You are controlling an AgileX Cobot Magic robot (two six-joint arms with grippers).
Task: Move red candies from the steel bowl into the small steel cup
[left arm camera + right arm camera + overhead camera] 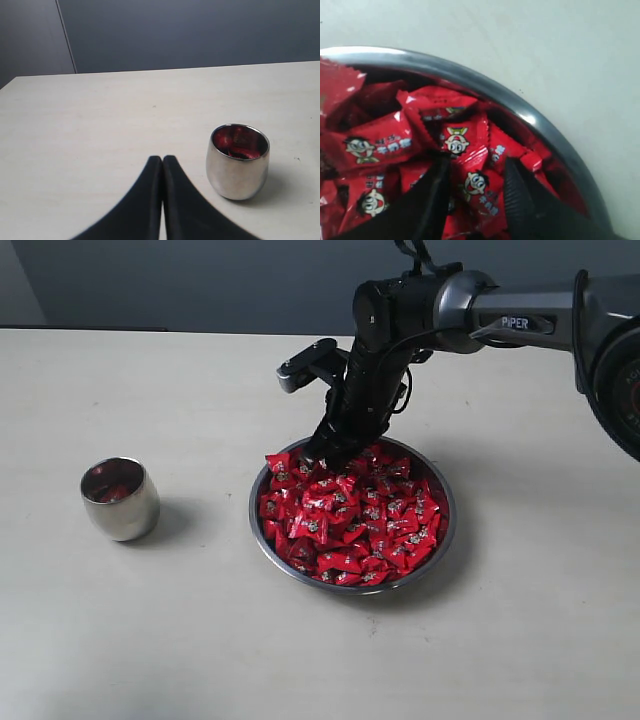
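The steel bowl (258,530) sits mid-table, heaped with red candies (352,525). My right gripper (328,452) reaches down into the far left part of the heap. In the right wrist view its fingers (512,185) stand apart, and one red candy (479,186) with a cartoon face lies in the gap near the bowl's rim (470,77); the right gripper (476,162) is open. The small steel cup (119,499) stands upright to the left of the bowl, with red candies (240,146) inside. My left gripper (162,160) is shut and empty, held well away from the cup (237,167).
The pale table (200,390) stretches around both vessels. The right arm (500,320) comes in from the upper right above the table. A dark wall (200,30) stands behind the table's far edge.
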